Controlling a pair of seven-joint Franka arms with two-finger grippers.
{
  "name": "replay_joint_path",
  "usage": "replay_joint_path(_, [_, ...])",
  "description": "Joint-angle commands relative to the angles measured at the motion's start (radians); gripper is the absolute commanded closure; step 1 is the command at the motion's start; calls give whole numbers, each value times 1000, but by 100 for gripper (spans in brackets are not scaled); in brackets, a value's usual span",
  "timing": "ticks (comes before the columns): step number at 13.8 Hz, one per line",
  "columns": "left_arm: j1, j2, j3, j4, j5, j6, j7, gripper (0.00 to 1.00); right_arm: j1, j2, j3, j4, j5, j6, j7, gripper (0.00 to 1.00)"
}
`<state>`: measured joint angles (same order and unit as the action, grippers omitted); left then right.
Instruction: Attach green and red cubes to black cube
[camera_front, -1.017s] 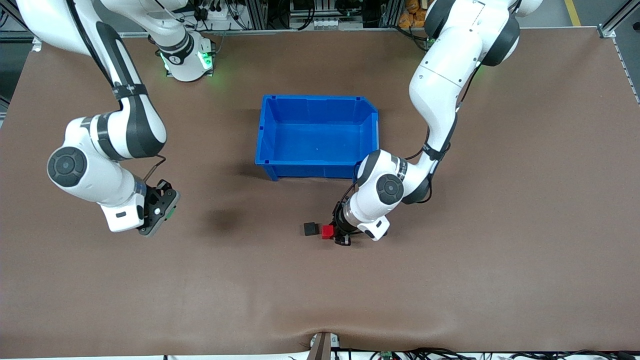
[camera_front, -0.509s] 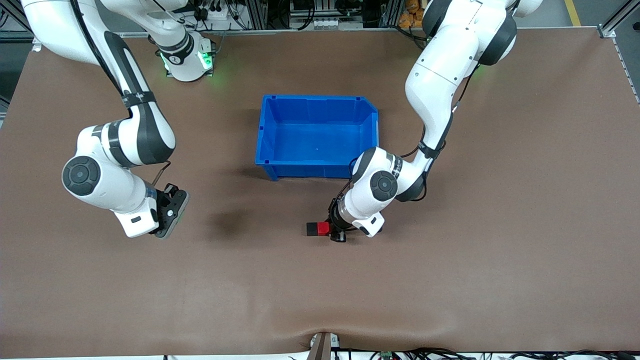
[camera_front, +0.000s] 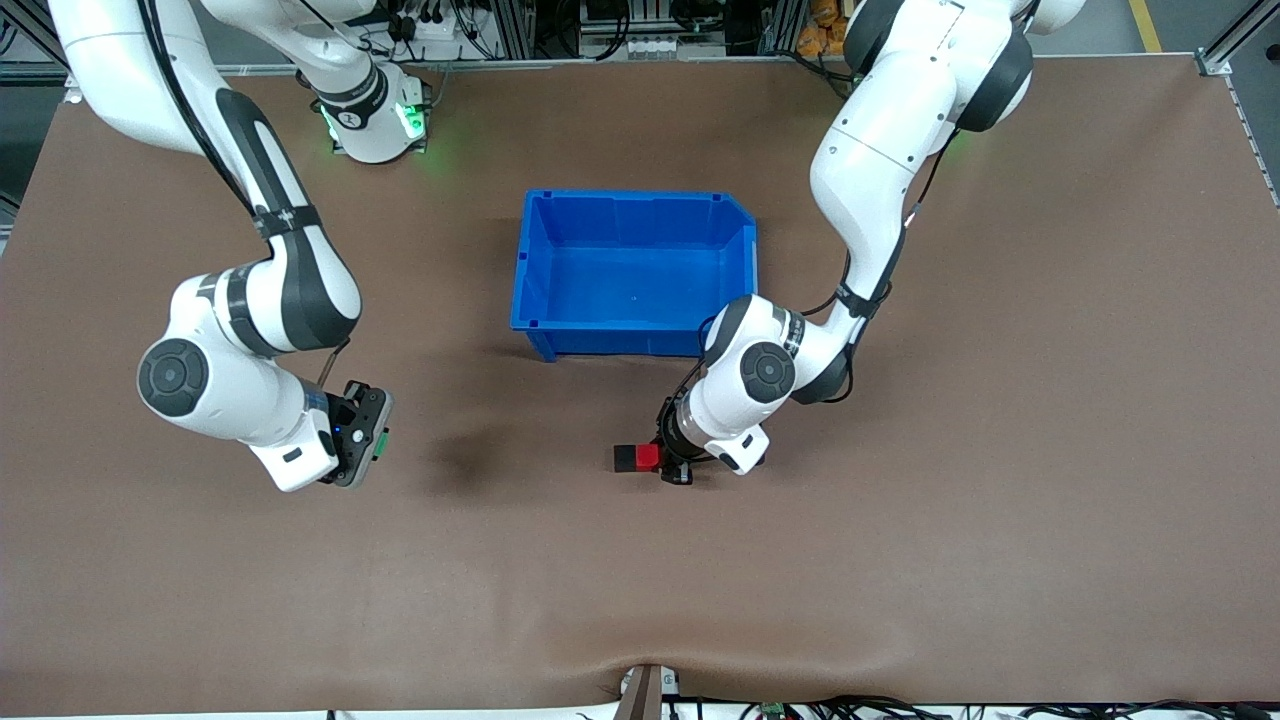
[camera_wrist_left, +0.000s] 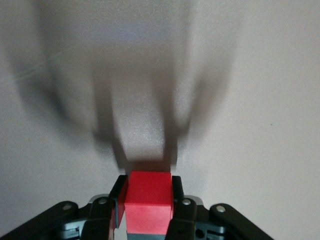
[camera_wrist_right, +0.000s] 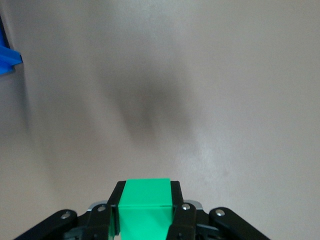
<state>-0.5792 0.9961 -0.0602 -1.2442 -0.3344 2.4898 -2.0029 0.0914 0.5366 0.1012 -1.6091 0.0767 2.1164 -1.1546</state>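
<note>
My left gripper (camera_front: 657, 460) is shut on the red cube (camera_front: 648, 457) and holds it down at the table, pressed against the side of the black cube (camera_front: 624, 458). Both cubes lie nearer to the front camera than the blue bin. In the left wrist view the red cube (camera_wrist_left: 147, 200) fills the gap between the fingers (camera_wrist_left: 118, 200) and hides the black cube. My right gripper (camera_front: 377, 441) is shut on the green cube (camera_front: 381, 446) above bare table toward the right arm's end. The green cube (camera_wrist_right: 145, 207) shows gripped in the right wrist view.
An empty blue bin (camera_front: 534, 262) stands mid-table, farther from the front camera than the cubes; its corner (camera_wrist_right: 7, 59) shows in the right wrist view. A dark shadow (camera_front: 470, 447) lies on the brown table between the grippers.
My left gripper slid the red cube toward the right arm's end until it met the black cube, then stayed. My right arm carried the green cube toward the cubes.
</note>
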Motion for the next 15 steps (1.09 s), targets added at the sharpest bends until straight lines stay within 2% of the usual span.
replay_joint_path(1, [-27,24,10,23,-12,18,33,100,36,65,-3,96,18,-18,-39,100])
replay_joint_path(4, [-25,24,10,19,-14,18,76,100,99,97,-5,139,11,-16,-27,100])
replay_joint_path(5, [-24,24,10,19,-14,18,78,92,123,103,-8,147,3,-15,-19,100])
replay_joint_path(6, [-24,24,10,19,-14,18,79,77,140,109,-12,158,-1,-15,-2,100])
replay_joint_path(9, [-14,22,8,19,-14,18,82,0,181,140,-14,185,-41,-12,93,100])
replay_joint_path(12, [-13,12,10,19,-14,18,84,0,240,166,-14,216,-127,-10,231,100])
replay_joint_path(15, [7,-4,11,19,-2,12,85,0,267,215,-14,259,-135,0,243,100])
